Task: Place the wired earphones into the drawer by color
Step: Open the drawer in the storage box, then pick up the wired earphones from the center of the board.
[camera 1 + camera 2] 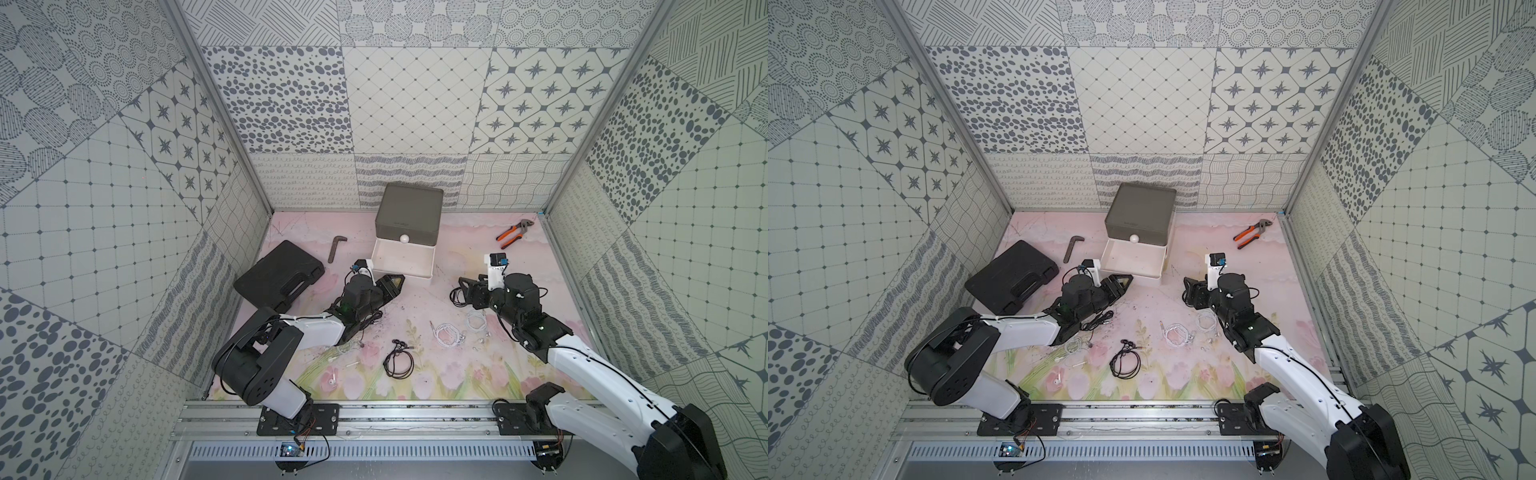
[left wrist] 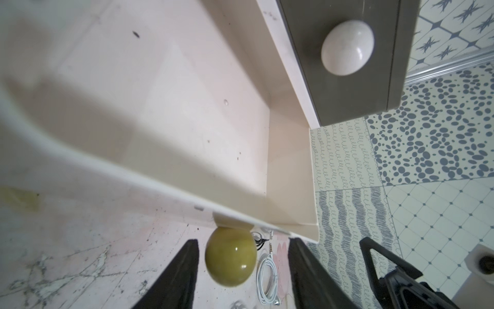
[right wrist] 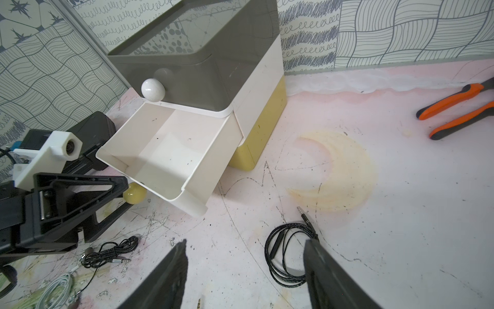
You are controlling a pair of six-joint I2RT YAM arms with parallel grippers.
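Observation:
The drawer stands at the back, and its white tier is pulled out and empty. My left gripper is open at that tier's front. The mustard knob sits between the jaws with gaps on both sides. My right gripper hangs open just above the mat, with a black coil of wired earphones by one finger. In both top views a black coil and white coils lie mid-mat. Another black coil lies beside the left arm.
A flat black case lies at the left, with a bent metal key behind it. Orange-handled pliers rest at the back right. The patterned walls close in on three sides.

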